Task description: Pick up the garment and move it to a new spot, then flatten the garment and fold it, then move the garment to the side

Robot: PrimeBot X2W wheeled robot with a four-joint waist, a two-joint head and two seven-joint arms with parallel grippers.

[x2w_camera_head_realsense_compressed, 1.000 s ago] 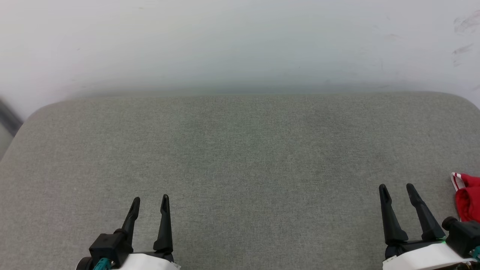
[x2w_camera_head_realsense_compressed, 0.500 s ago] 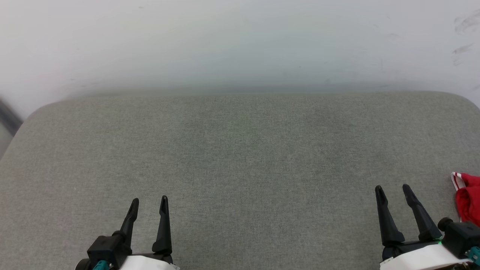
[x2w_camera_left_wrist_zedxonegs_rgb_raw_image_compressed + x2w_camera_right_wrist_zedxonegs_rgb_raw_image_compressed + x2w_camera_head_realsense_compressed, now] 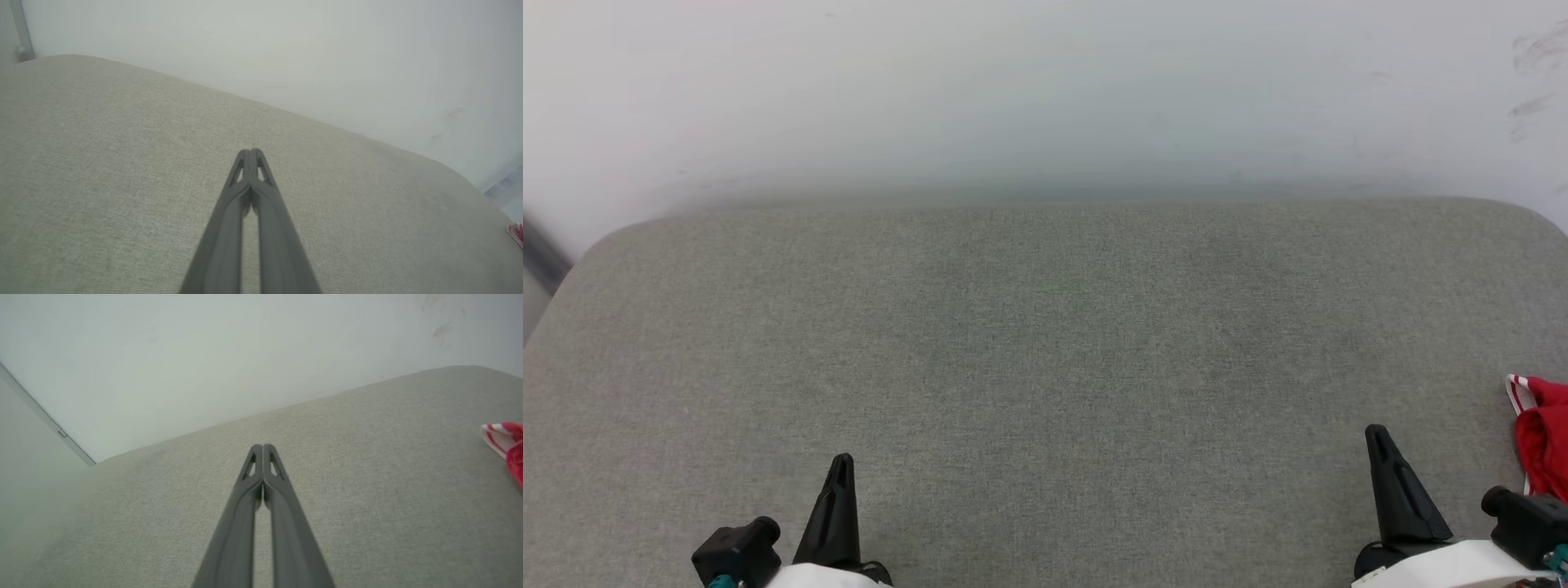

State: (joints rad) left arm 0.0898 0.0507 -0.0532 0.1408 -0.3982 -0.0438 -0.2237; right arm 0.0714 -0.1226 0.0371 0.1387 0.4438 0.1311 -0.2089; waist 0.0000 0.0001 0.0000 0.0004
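Note:
A bunched piece of the red garment (image 3: 1543, 433) with red-and-white striped trim lies at the right edge of the grey cushioned surface; most of it runs out of frame. The garment (image 3: 506, 443) also peeks in at the right of the right wrist view, and a sliver of garment trim (image 3: 517, 233) shows at the far right of the left wrist view. My right gripper (image 3: 1377, 433) sits at the lower right, shut and empty, a short way left of the cloth. My left gripper (image 3: 843, 461) is at the lower left, shut with nothing between its fingers.
The grey fabric surface (image 3: 1045, 343) spreads wide between and beyond both grippers, its rounded far edge meeting a pale wall (image 3: 1045, 98). A dark strip (image 3: 539, 253) shows past the surface's left corner.
Both grippers have gone from open to shut, with nothing caught between the fingers, and both have drawn back slightly toward the near edge. The garment has not moved.

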